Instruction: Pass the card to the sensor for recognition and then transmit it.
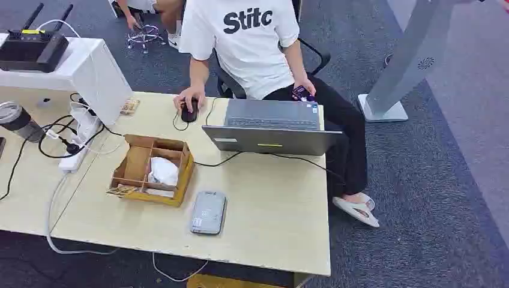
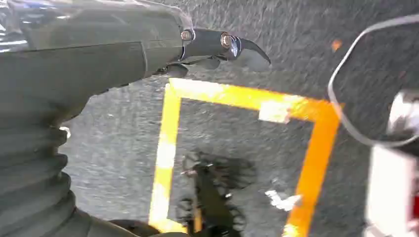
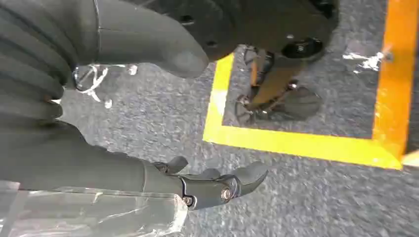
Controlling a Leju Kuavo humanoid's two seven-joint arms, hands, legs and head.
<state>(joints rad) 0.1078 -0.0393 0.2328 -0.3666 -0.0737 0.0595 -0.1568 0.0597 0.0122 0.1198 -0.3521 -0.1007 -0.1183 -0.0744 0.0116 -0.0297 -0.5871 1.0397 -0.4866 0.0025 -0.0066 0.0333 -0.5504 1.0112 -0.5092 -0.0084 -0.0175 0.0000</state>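
Hands hung low over carpet and yellow floor tape as I watched: left hand [image 2: 99,64] and right hand [image 3: 99,168] both empty, fingers close together and slightly curled, well away from everything on the desk [image 1: 264,204]. I could not pick out the card with certainty; the small flat item on the desk beside the white stand was my best guess. I judged it light, thin, stiff and slippery, best pinched by an edge. The grey flat sensor [image 1: 207,212] lay just beside the tray, near the desk's front edge. Bare desk beyond it gave room, though the tray's walls and a laptop [image 1: 270,129] cable [image 1: 240,157] crowded the approach.
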